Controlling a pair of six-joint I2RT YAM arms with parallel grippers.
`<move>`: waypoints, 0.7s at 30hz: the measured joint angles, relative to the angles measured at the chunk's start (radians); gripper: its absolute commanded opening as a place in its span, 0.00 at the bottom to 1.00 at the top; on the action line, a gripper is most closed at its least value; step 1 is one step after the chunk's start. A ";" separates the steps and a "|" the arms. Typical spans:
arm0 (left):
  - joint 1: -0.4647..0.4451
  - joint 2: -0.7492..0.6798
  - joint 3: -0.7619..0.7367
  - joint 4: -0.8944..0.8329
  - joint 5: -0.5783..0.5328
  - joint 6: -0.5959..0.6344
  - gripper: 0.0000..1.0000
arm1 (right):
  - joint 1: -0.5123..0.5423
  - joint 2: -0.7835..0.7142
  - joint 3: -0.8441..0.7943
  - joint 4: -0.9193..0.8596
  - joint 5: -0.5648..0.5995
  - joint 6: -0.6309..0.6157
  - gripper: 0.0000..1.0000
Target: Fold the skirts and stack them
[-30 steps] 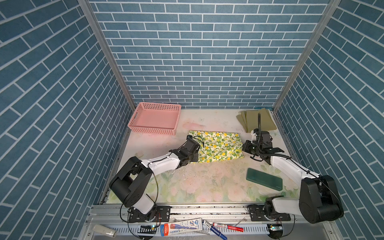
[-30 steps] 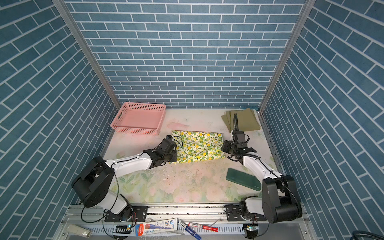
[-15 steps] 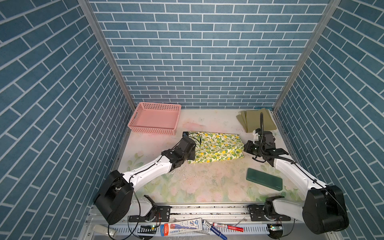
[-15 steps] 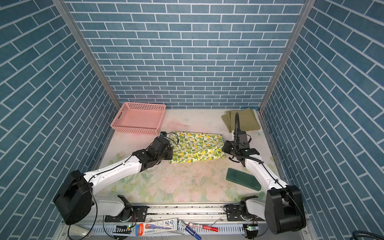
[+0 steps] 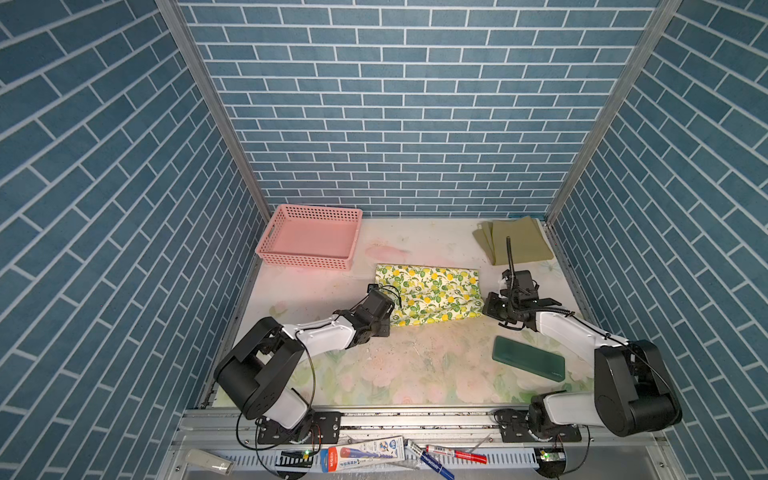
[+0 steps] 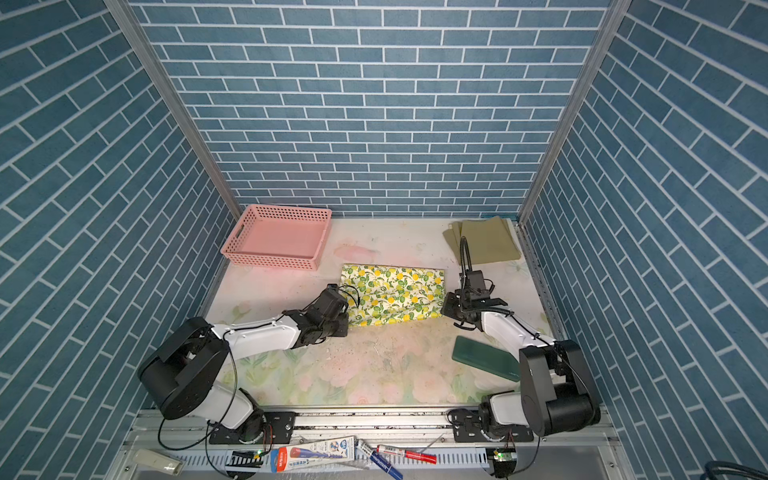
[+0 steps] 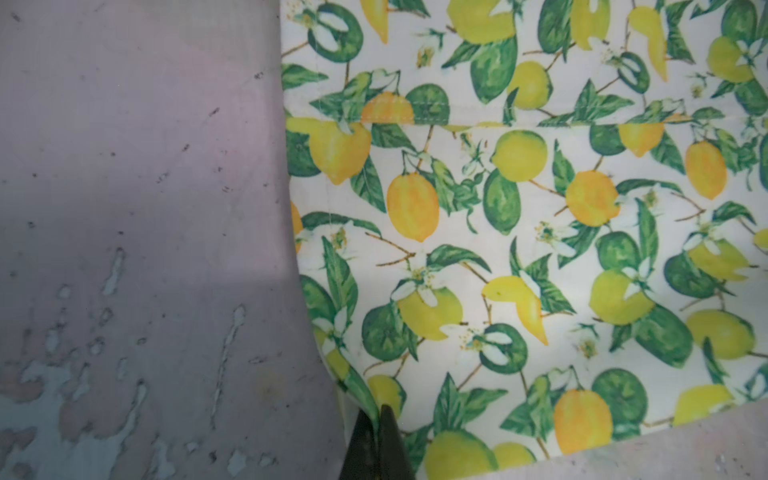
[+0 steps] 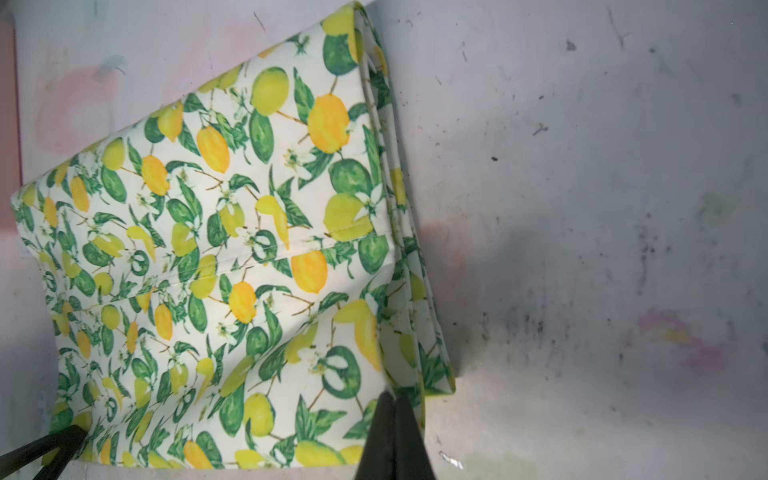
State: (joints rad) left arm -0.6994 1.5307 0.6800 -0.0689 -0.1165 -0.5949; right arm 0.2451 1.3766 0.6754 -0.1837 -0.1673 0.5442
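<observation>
Lemon skirt (image 5: pixel 430 300) sits mid-frame in both top views, folded into a flat strip. Both the left gripper (image 7: pixel 376 419) and right gripper (image 8: pixel 392 409) have their jaws pinched tight on its lower corners. Looks like the set-down step to me, so the next move needs an even release of both corners.

Lemon skirt (image 5: pixel 432 295) flatter than a half-second ago; left arm (image 5: pixel 324 334) stretched out to the skirt's left end.

free: front-centre table (image 5: pixel 395 365) | obstacles: lemon skirt (image 5: pixel 428 299) centre, green block (image 5: pixel 528 357) front right, pink basket (image 5: pixel 309 243) back left
</observation>
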 measured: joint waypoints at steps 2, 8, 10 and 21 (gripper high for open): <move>0.000 -0.003 0.000 0.006 0.002 0.000 0.00 | 0.000 0.022 0.018 -0.003 0.011 -0.003 0.00; -0.001 -0.025 0.043 -0.018 -0.006 0.009 0.00 | 0.000 0.083 0.133 -0.011 0.053 -0.031 0.00; -0.001 -0.031 0.067 -0.023 -0.010 0.013 0.00 | -0.002 0.106 0.175 -0.009 0.068 -0.048 0.00; -0.003 -0.035 0.039 -0.006 -0.009 0.007 0.00 | -0.005 0.110 0.118 0.012 0.077 -0.054 0.00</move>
State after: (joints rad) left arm -0.7029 1.4960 0.7189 -0.0750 -0.1253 -0.5877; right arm 0.2401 1.4864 0.7933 -0.1715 -0.0898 0.4904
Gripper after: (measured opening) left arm 0.052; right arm 0.044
